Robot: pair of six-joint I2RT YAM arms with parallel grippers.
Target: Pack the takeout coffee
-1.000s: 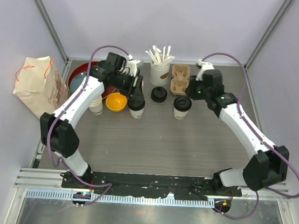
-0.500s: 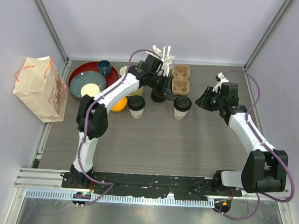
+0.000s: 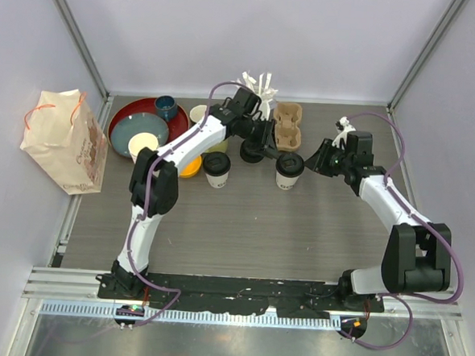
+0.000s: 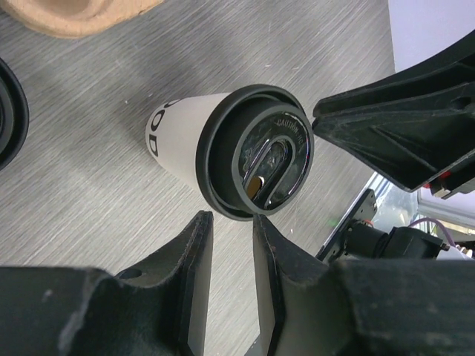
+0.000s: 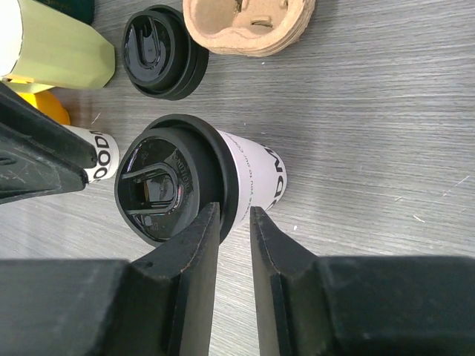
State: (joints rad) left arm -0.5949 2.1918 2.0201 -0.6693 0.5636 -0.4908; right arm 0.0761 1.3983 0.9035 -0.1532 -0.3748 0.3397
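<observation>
**Operator:** Report the left gripper [image 4: 231, 222].

**Technician:** Its fingers are drawn nearly together with only a thin slit between them, and they hold nothing. The tips sit just beside the lid rim of the right-hand lidded cup [image 4: 256, 152]. Contact cannot be confirmed.

**Operator:** And the right gripper [image 5: 234, 215]?

**Technician:** Same condition: fingers close together, empty, placed at the opposite side of that cup.

**Operator:** Where are the cups?

**Technician:** Both stand upright on the tabletop [image 3: 243, 219]. The right-hand lidded cup is between the two grippers, near the cardboard carrier [image 3: 287, 124]. The left-hand lidded cup [image 3: 217, 167] stands beside the orange bowl [image 3: 191, 169], apart from both grippers. A loose black lid [image 3: 253, 152] lies between the two cups, toward the carrier.
</observation>
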